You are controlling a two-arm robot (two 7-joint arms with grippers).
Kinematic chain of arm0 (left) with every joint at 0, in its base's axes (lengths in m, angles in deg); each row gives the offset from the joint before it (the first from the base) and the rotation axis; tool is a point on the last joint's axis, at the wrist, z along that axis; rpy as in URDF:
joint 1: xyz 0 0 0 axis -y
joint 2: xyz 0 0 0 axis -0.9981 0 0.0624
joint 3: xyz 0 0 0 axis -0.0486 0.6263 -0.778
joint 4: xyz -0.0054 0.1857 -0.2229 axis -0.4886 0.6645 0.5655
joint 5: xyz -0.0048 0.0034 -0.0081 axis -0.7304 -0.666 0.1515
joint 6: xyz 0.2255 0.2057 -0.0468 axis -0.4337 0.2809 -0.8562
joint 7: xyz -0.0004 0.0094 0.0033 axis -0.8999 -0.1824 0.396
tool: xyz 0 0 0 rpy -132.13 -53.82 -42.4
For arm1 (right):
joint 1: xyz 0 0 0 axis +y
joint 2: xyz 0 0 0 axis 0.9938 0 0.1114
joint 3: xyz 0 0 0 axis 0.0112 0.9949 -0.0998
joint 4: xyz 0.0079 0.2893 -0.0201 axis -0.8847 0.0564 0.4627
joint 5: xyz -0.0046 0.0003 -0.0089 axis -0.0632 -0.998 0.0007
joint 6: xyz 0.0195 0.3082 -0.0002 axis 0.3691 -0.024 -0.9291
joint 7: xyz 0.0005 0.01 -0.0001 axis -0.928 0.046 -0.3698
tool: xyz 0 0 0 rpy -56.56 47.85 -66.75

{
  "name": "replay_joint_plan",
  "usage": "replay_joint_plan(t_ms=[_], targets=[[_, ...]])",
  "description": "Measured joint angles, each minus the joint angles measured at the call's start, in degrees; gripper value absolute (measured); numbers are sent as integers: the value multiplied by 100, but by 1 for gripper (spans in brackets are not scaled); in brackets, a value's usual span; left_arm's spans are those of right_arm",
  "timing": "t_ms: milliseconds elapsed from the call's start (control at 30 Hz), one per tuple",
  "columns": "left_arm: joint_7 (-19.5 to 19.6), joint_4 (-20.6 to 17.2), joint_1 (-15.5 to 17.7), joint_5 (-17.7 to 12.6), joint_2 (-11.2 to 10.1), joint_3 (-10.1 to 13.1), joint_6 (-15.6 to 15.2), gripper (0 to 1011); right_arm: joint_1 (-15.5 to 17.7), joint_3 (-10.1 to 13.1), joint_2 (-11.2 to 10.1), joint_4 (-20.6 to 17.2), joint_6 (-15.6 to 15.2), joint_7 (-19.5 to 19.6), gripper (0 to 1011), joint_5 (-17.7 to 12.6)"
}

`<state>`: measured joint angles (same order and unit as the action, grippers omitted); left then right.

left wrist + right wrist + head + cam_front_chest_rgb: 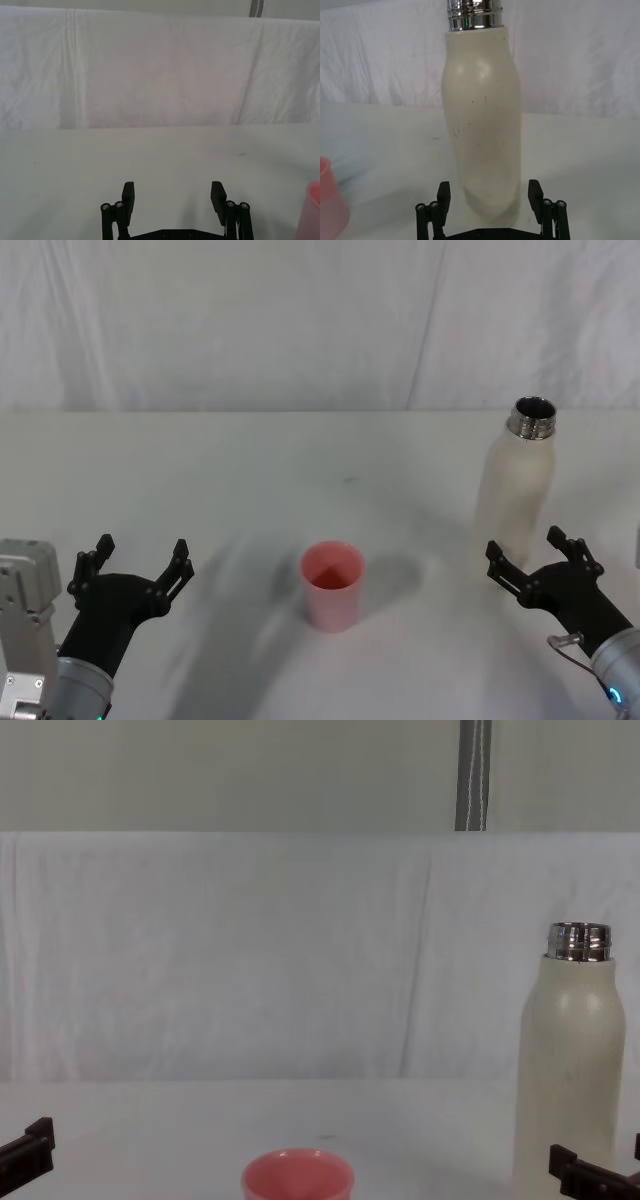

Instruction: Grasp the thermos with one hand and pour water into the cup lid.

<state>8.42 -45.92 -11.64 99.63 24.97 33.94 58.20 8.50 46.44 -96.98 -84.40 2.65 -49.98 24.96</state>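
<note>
The left gripper hovered at about eight o'clock over the white table, its fingers spread wide with nothing between them. Near the table's middle, toward six o'clock, the pink cup lid stood upright with its mouth up, well apart from both grippers. At roughly three o'clock the cream thermos stood upright, its steel neck uncapped. The right gripper sat just in front of the thermos base, at about four o'clock, fingers spread to either side of the bottle's lower body without touching it.
</note>
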Motion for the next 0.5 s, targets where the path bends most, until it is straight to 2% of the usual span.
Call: replay_joint_plan(t_ms=[500], targets=[[0, 0, 0, 0, 0, 0, 0, 1001, 351, 173, -72, -332, 61, 40, 1001, -136]])
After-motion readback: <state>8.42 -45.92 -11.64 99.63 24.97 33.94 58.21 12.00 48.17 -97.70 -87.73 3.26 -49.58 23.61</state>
